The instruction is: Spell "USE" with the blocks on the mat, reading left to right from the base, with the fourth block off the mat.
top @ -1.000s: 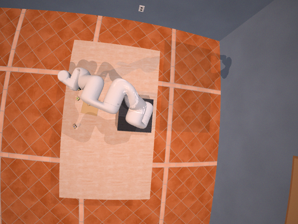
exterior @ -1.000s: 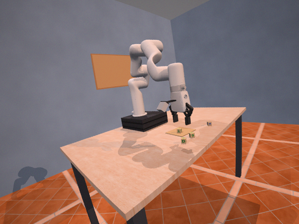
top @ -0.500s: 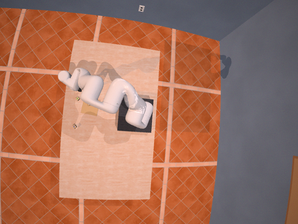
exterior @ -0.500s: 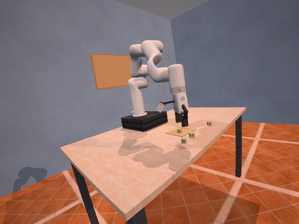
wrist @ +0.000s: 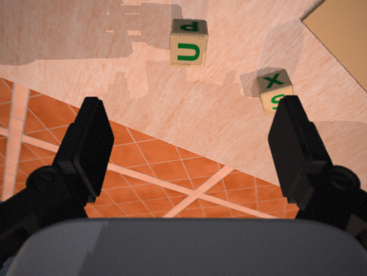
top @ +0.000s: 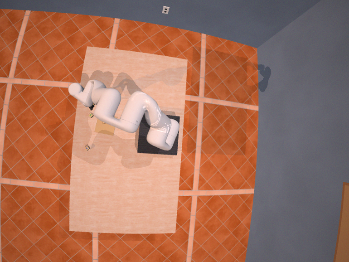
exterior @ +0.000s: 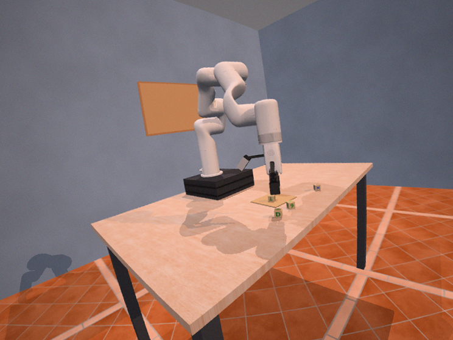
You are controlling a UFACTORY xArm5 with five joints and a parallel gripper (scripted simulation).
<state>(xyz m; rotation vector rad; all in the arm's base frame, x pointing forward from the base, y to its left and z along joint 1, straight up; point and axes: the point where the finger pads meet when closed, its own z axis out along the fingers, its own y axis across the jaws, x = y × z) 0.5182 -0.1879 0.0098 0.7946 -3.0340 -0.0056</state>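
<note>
My gripper (exterior: 275,190) (wrist: 190,117) is open and empty, above the table. The U block (wrist: 188,51) (exterior: 277,213) lies off the mat, its U turned sideways in the wrist view; the arm hides it in the top view. The S block (wrist: 269,103) (top: 91,115) (exterior: 290,205) lies off the mat, partly behind the right finger in the wrist view. The E block (exterior: 271,198) stands on the tan mat (top: 104,129) (exterior: 285,198) (wrist: 347,37); its top letter is unreadable now. The fourth block (top: 87,147) (exterior: 317,187) lies off the mat, with a blue X on one side.
The black base (top: 143,145) (exterior: 217,190) stands behind the mat. The arm (top: 108,104) (exterior: 267,120) covers part of the mat in the top view. The table's front edge (exterior: 316,221) runs close to the U, S and fourth blocks.
</note>
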